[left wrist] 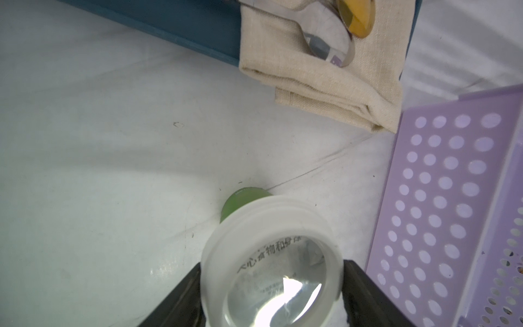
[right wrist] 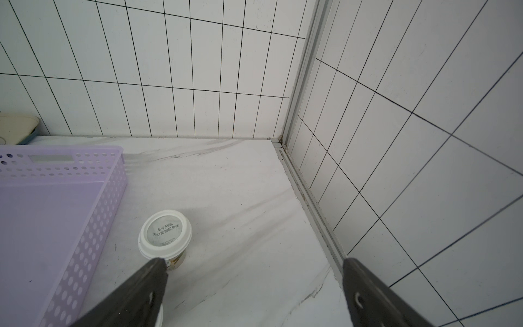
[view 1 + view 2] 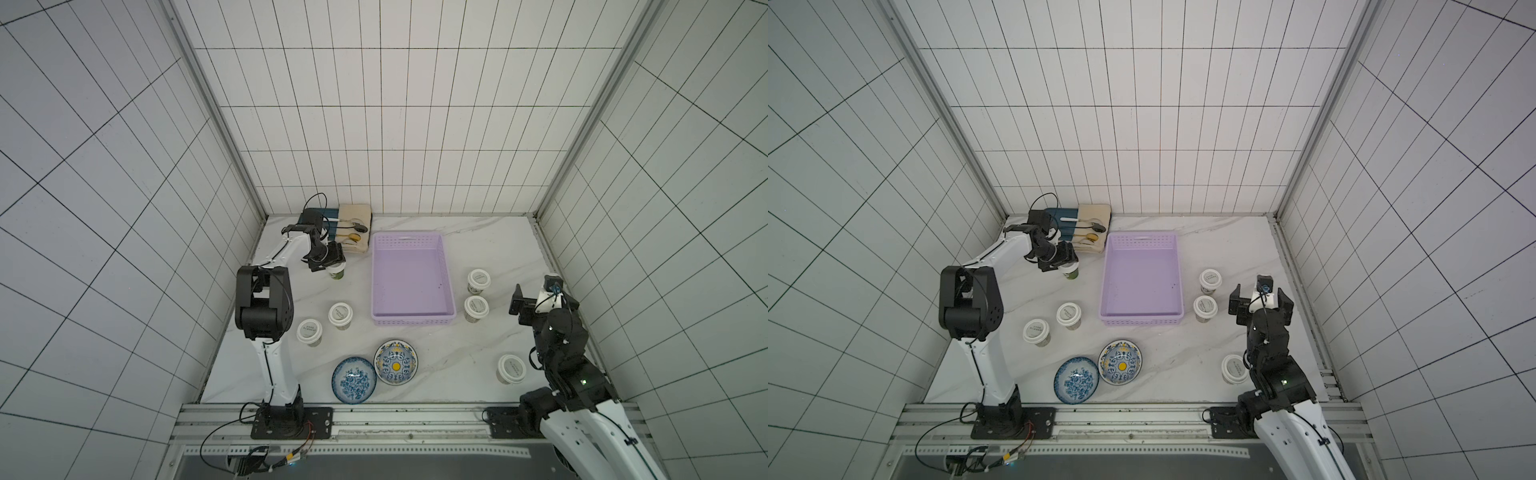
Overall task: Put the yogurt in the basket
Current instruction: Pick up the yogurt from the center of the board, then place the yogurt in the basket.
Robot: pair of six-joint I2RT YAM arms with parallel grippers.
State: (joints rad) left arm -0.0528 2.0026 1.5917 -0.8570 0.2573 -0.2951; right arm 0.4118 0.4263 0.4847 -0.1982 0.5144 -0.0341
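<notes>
My left gripper (image 3: 334, 264) (image 3: 1068, 262) (image 1: 271, 269) is closing on one yogurt (image 3: 337, 273) (image 3: 1071, 273) (image 1: 271, 254), a black finger on each side of its white lid. This cup has a green body and is just left of the lilac basket (image 3: 409, 321) (image 3: 1141, 318) (image 1: 441, 198) (image 2: 93, 226), which holds nothing. In both top views, two yogurt cups (image 3: 340, 313) (image 3: 309, 331) stand front left, two (image 3: 478, 278) (image 3: 476, 306) right of the basket, and one (image 3: 511, 368) front right. My right gripper (image 3: 544, 297) (image 3: 1260, 291) (image 2: 254, 263) hangs open above the marble near a right-hand cup (image 2: 165, 235).
Two patterned blue bowls (image 3: 353, 379) (image 3: 396, 361) sit near the front edge. A dark blue tray (image 1: 184, 25) with a beige cloth (image 3: 355, 232) (image 1: 319, 85) and spoons lies at the back left, close to the cup at my left gripper. Tiled walls enclose the table on three sides.
</notes>
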